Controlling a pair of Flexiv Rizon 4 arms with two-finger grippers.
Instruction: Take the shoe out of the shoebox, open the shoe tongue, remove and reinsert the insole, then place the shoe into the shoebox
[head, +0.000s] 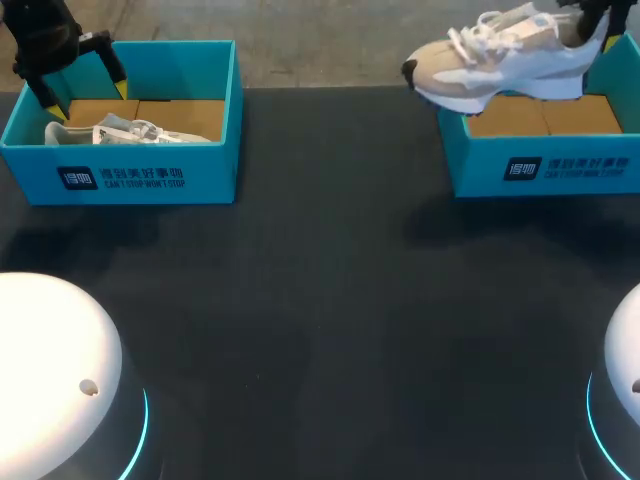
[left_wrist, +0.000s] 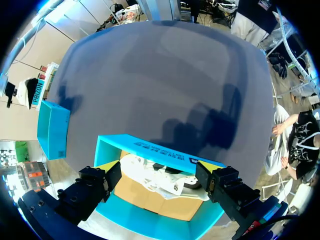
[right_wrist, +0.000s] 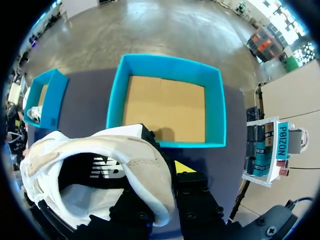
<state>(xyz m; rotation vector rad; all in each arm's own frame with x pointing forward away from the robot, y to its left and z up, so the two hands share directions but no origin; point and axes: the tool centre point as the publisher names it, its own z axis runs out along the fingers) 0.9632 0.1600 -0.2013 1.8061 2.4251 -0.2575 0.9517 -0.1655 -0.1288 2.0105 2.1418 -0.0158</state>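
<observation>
A beige and white shoe (head: 497, 57) hangs in the air above the left end of the right blue shoebox (head: 545, 165). My right gripper (head: 590, 22) is shut on its heel. In the right wrist view the shoe's heel collar (right_wrist: 145, 170) sits between the fingers of the right gripper (right_wrist: 162, 167), above the near wall of the empty box (right_wrist: 170, 102). My left gripper (head: 80, 80) hangs open over the left blue shoebox (head: 120, 175), which holds a second shoe (head: 112, 131). In the left wrist view that shoe (left_wrist: 160, 177) lies in the box, under the spread left gripper (left_wrist: 160, 187).
The dark table (head: 320, 300) stretches between the two boxes and toward the front. Two white rounded arm bases (head: 55, 380) stand at the front corners. From the right wrist view the left shoebox (right_wrist: 46, 97) shows beyond the held shoe.
</observation>
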